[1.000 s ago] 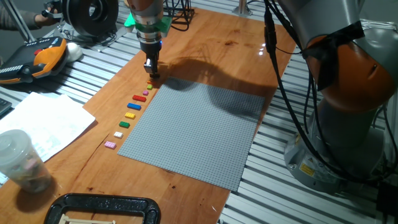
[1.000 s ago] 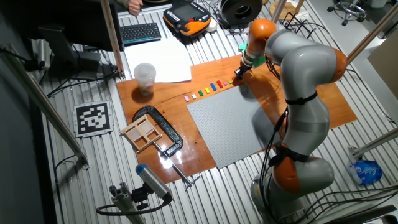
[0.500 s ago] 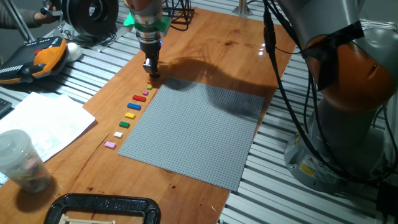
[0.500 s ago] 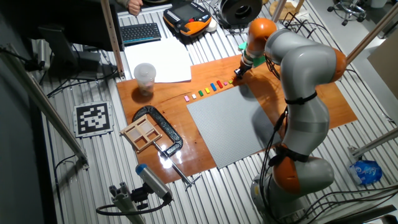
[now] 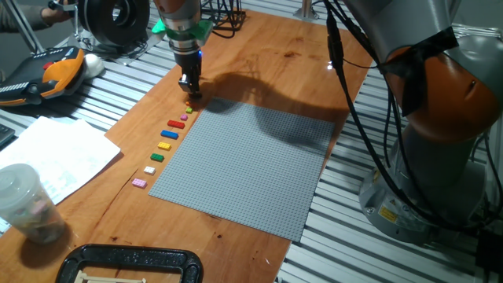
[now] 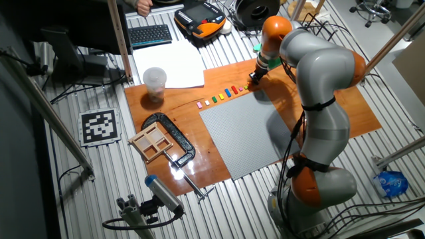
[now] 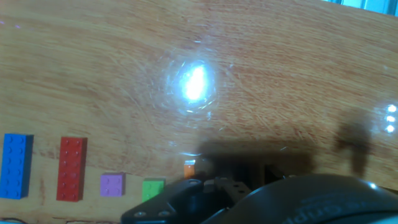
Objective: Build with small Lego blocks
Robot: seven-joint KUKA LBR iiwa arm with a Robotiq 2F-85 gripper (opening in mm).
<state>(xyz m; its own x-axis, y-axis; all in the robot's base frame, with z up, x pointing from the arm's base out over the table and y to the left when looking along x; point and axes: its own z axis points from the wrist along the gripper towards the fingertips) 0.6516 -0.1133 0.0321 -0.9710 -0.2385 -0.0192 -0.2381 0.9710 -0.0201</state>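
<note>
The small Lego blocks (image 5: 164, 140) lie in a row on the wooden board along the left edge of the grey baseplate (image 5: 251, 161). The row also shows in the other fixed view as the small Lego blocks (image 6: 223, 96). My gripper (image 5: 191, 94) stands low over the far end of this row, and its fingers are partly open. The hand view shows a blue block (image 7: 15, 165), a red block (image 7: 72, 168), a purple block (image 7: 112, 185), a green block (image 7: 153, 188) and an orange block (image 7: 189, 168) right beside my dark fingers (image 7: 211, 190). Anything held between them is hidden.
A plastic cup (image 5: 23, 203) stands on the board and sheets of paper (image 5: 55, 153) lie partly over its left edge. A black clamp (image 5: 130, 263) lies on the board's near end. An orange-and-black pendant (image 5: 47, 72) and a black spool (image 5: 114, 17) lie at the far left. The robot's base (image 5: 440, 149) stands on the right.
The gripper has stayed in place over the far end of the row. The blocks in the row have not moved.
</note>
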